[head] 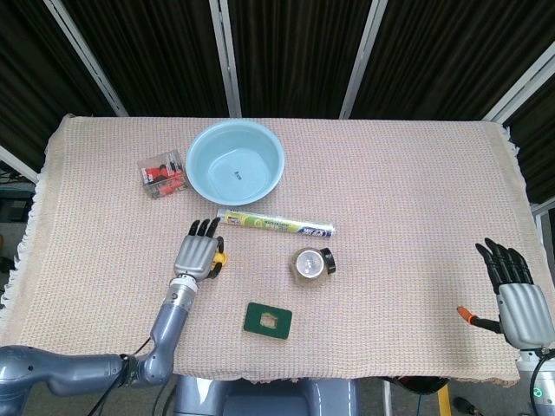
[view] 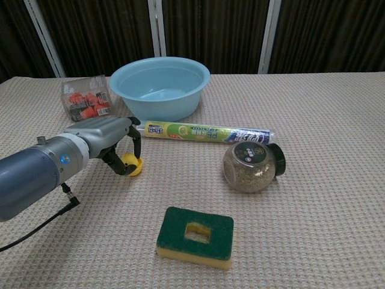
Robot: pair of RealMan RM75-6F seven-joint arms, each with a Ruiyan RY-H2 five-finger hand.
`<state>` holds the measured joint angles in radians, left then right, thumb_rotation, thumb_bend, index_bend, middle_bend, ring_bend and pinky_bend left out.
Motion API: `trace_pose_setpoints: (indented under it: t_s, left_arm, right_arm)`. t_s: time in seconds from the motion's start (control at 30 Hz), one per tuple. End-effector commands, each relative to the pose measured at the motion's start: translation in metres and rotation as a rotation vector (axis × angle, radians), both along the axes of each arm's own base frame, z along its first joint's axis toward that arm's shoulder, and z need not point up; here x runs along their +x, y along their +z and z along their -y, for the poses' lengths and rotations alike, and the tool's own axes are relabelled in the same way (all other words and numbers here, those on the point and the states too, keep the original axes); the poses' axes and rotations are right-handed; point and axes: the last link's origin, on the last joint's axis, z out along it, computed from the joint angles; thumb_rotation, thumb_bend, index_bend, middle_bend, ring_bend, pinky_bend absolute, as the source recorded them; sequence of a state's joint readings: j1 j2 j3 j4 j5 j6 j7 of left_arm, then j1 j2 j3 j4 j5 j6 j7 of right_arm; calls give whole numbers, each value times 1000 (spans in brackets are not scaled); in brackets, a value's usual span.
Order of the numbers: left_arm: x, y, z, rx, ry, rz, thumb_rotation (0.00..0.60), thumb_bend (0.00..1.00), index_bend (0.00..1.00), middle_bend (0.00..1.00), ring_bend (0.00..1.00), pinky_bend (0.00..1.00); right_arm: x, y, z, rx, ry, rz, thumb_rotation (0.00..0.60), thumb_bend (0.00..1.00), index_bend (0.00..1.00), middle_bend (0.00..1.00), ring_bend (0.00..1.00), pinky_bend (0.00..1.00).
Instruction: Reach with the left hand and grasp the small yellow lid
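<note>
Your left hand (view: 111, 141) sits palm-down over the small yellow lid (view: 132, 164), fingers curled around its near and far sides. Whether they have actually clamped on it you cannot tell from either view; only the lid's right edge peeks out, low against the woven tablecloth (head: 408, 191). The lid lies flat, so your fingertips have to get under its rim, which likely explains the low, hooked posture.

The wrap roll (view: 204, 131) lies just beyond your knuckles, and the blue basin (view: 160, 86) stands behind it, so forward room is tight. The packet of red items (view: 83, 103) sits well to the left. Toward the sponge (view: 195, 236) and the tipped jar (view: 251, 165) there is open cloth, so lifting straight up looks cleanest.

Your right hand (head: 519, 299) rests empty at the far near corner, fingers spread.
</note>
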<state>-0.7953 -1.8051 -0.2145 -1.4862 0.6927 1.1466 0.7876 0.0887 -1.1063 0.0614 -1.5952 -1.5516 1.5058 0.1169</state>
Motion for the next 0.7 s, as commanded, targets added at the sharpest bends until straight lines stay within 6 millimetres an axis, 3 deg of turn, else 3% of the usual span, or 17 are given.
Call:
trace_pose_setpoints:
  t_s: [0.03, 0.27, 0.43, 0.7]
  left_arm:
    - [3, -2, 1, -2, -9, 11, 600, 474, 441, 0, 0, 0]
    - [7, -3, 2, 0, -17, 14, 600, 454, 411, 0, 0, 0]
    - [5, -1, 2, -4, -8, 7, 600, 374, 234, 0, 0, 0]
    - [8, 7, 2, 1, -22, 4, 600, 364, 137, 0, 0, 0]
  right_arm:
    - [0, 0, 0, 1, 1, 0, 600, 45, 14, 0, 0, 31]
    - [0, 0, -1, 0, 4, 3, 600, 45, 13, 0, 0, 31]
    - [1, 0, -1, -2, 6, 3, 600, 45, 13, 0, 0, 31]
    - [1, 0, -1, -4, 8, 2, 600, 45, 13, 0, 0, 31]
